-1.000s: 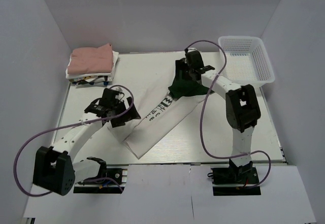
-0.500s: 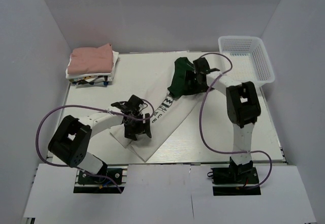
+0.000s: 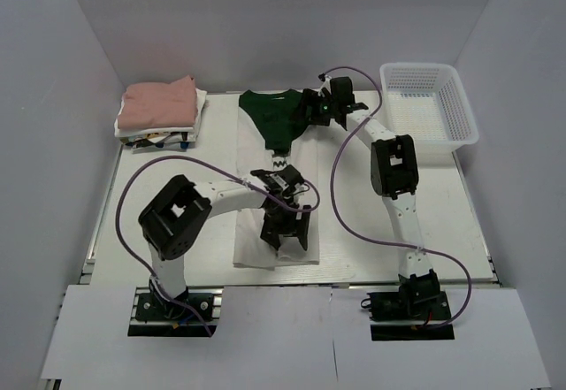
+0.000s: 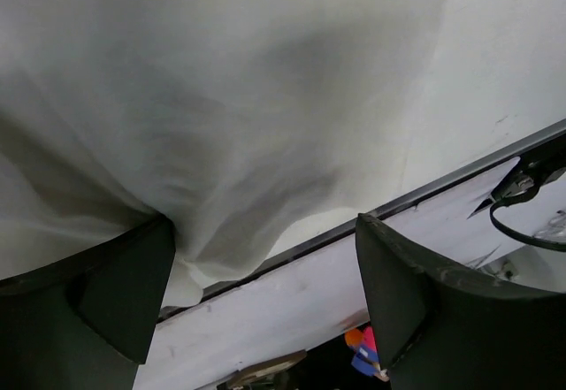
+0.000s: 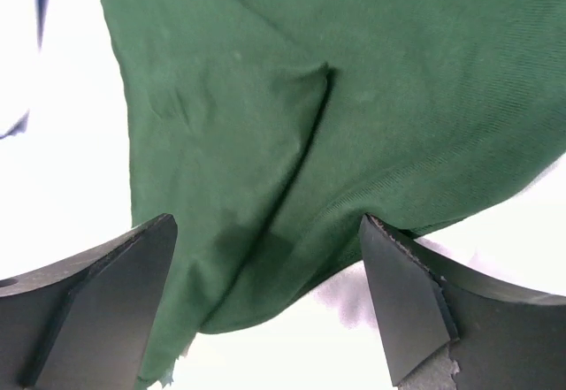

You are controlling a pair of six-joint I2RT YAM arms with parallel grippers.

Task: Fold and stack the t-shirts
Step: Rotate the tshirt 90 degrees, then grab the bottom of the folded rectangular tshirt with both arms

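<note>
— Top external view. Seeing a cream-white cloth t-shirt with dark green shoulders (image 3: 272, 120) laid lengthwise on the white table (image 3: 398, 222)?

— Yes: green end far, cream hem close to the near edge.

— And the left gripper (image 3: 285, 229)?

— Low over the cream hem end, fingers spread wide (cloth rumpled against one finger (image 4: 133, 284) in the left wrist view), clamping nothing.

— Right gripper (image 3: 309, 109)?

— At the green end's right side, equally wide, just above green cloth.

— Elsewhere?

— Far left: folded stack (image 3: 159, 107), dusty pink on white. Far right: white plastic mesh basket (image 3: 420, 69).
</note>
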